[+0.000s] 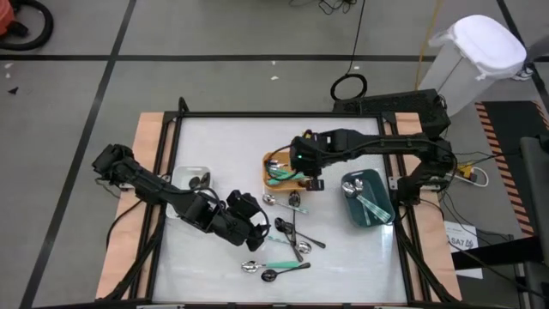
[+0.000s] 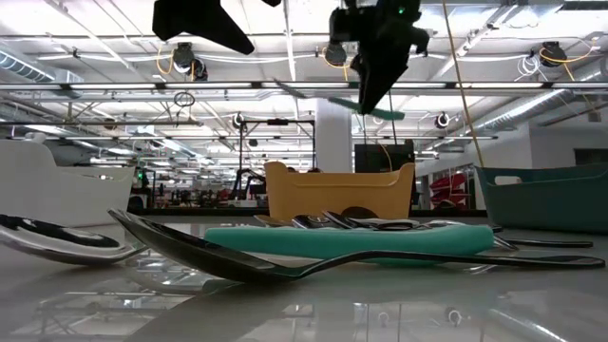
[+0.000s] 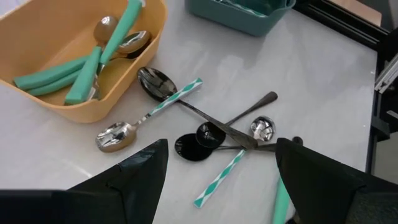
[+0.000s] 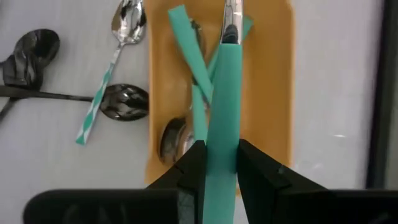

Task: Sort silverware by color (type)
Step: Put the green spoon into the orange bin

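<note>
The right gripper (image 4: 215,163) pinches a solid teal-handled silver utensil (image 4: 224,106) above the orange rectangular bin (image 4: 277,93). The left gripper (image 3: 221,180) hangs wide open, empty, over scattered silverware (image 3: 217,130).

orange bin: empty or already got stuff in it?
Not empty. The orange bin holds several teal-handled utensils lying inside. The right gripper hangs above it, shut on another teal-handled utensil.

Printed letters and numbers on a white card at the right of the high view.
</note>
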`<state>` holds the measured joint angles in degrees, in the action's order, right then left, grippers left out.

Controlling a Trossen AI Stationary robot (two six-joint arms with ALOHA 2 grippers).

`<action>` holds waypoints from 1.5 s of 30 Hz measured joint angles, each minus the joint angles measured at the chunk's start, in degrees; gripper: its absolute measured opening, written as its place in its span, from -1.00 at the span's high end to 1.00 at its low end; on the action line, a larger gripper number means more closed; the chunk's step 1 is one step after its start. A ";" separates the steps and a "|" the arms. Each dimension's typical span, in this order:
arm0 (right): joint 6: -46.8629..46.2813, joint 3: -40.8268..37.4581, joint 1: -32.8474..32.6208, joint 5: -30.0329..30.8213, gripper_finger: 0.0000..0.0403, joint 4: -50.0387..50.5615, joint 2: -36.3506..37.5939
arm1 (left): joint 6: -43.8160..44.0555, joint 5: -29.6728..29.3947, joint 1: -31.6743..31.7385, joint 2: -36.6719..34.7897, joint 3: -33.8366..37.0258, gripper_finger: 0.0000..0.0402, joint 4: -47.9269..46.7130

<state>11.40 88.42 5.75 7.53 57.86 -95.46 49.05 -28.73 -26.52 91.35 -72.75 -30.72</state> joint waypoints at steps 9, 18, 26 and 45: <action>3.86 0.00 0.29 -0.33 0.65 -0.84 -7.61 | 1.93 0.17 0.00 0.00 0.00 -0.47 -0.68; 3.85 -0.02 1.01 -0.22 0.63 -0.31 -13.93 | 2.58 0.20 -0.02 0.00 0.00 -0.47 -0.74; 0.50 -0.04 2.06 4.52 0.58 0.62 -16.18 | 2.56 0.22 -0.02 0.00 0.00 -0.47 -0.83; -22.22 -0.04 -1.28 5.62 0.03 2.16 -4.46 | 1.70 8.16 2.39 0.00 0.02 -0.47 -3.06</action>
<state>-10.82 88.38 4.47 13.15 60.01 -99.92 50.75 -20.57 -24.14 91.35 -72.73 -33.78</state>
